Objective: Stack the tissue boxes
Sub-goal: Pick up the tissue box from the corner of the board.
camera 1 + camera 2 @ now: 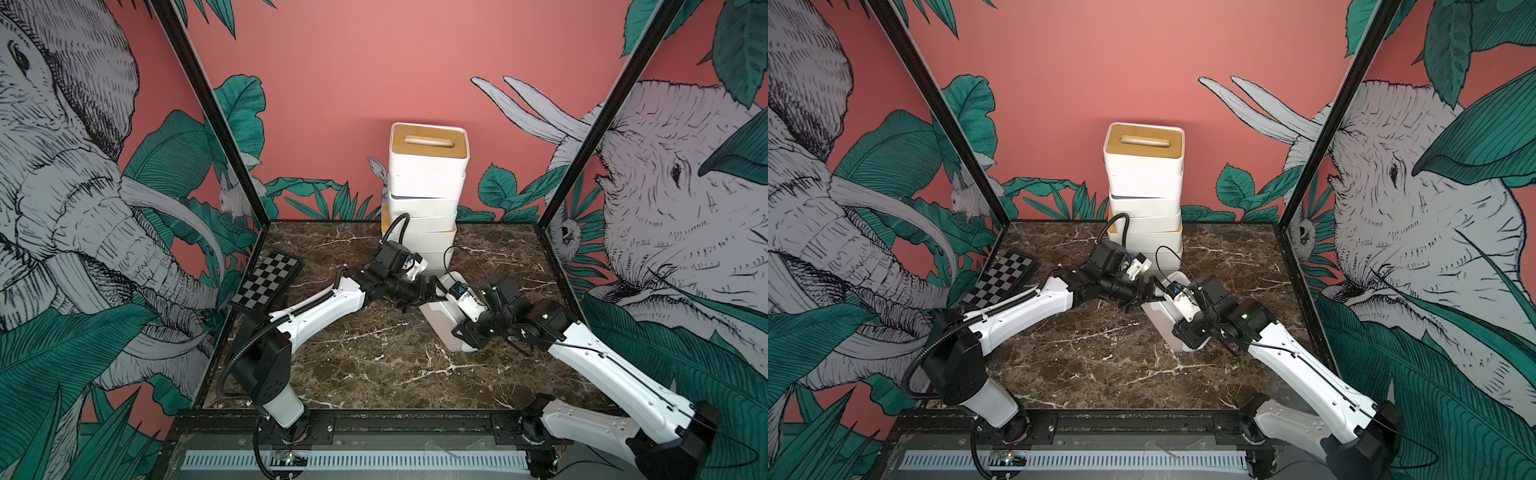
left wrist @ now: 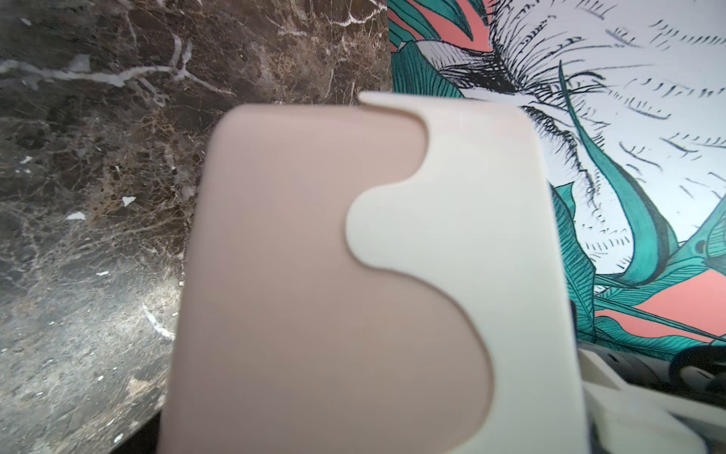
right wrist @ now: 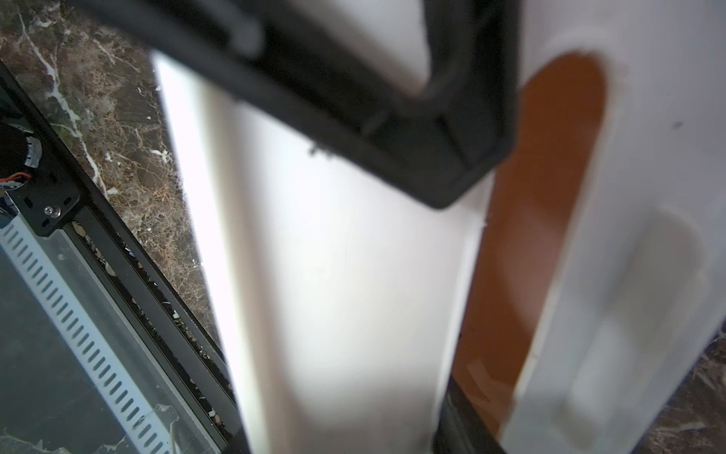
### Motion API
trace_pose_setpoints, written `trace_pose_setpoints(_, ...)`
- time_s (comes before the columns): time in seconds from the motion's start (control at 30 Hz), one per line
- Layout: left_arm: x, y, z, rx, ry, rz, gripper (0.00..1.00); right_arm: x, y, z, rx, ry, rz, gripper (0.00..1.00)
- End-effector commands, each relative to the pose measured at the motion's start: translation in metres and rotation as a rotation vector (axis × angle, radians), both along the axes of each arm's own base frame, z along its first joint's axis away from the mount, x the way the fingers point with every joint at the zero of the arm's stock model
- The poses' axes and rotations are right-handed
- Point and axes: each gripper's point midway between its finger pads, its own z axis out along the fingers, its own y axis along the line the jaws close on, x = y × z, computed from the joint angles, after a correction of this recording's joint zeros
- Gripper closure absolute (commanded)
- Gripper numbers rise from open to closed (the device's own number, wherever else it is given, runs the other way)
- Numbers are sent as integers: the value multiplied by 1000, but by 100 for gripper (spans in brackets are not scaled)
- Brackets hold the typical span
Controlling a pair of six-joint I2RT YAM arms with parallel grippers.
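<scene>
A tall stack of white tissue boxes (image 1: 428,195) (image 1: 1144,187) stands at the back centre, its top lid bamboo with a slot. In front of it a white tissue box with pale-pink drip sides (image 1: 434,318) (image 1: 1158,320) is held up above the marble. My right gripper (image 1: 457,332) (image 1: 1179,332) is shut on it at the lid slot (image 3: 530,236), gripping the white lid strip (image 3: 353,275). My left gripper (image 1: 428,293) (image 1: 1144,293) has closed on the box's other end, its fingers held wide by the box. Its drip side (image 2: 314,275) fills the left wrist view. One of its black fingers (image 3: 393,118) crosses the lid.
A black-and-white checkerboard panel (image 1: 266,282) (image 1: 1000,278) leans at the left edge of the marble table (image 1: 374,365). Black frame posts (image 1: 216,124) and patterned walls close in both sides. A black rail (image 1: 374,424) runs along the front.
</scene>
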Motion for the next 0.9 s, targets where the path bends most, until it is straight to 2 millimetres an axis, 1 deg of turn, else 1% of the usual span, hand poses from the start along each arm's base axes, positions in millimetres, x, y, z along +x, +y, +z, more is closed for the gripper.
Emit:
trace_pose_setpoints(0.0,0,0,26,-70,-44,51,26,14,21,51,142,-150,32,70)
trace_pose_setpoints(0.17,2,8,33,-86,-76,109,28,11,15,59,143,-156,7,40)
trace_pose_setpoints(0.2,1,11,33,-89,-78,112,28,11,13,63,150,-164,-1,24)
trace_pose_setpoints(0.23,4,15,33,-80,-93,145,28,10,12,68,164,-175,-9,1)
trace_pose_setpoints(0.33,3,23,33,-91,-109,189,28,8,10,87,220,-212,-31,1)
trace_pose_setpoints(0.4,2,28,34,-97,-114,209,28,6,10,104,274,-242,-38,1)
trace_pose_setpoints(0.5,0,37,42,-114,-132,244,28,2,11,139,371,-299,-45,1)
trace_pose_setpoints(0.53,-1,40,50,-133,-144,260,28,3,8,153,395,-334,-62,1)
trace_pose_setpoints(0.6,-2,48,68,-171,-175,291,29,10,-6,174,404,-407,-136,1)
trace_pose_setpoints(0.7,-9,65,108,-196,-266,319,29,21,-33,209,427,-533,-287,1)
trace_pose_setpoints(0.73,-12,71,124,-212,-301,327,29,23,-43,218,432,-566,-334,1)
trace_pose_setpoints(0.77,-15,77,143,-240,-337,338,29,23,-51,234,450,-605,-368,1)
trace_pose_setpoints(0.87,-26,94,194,-325,-421,364,29,24,-64,257,472,-673,-424,1)
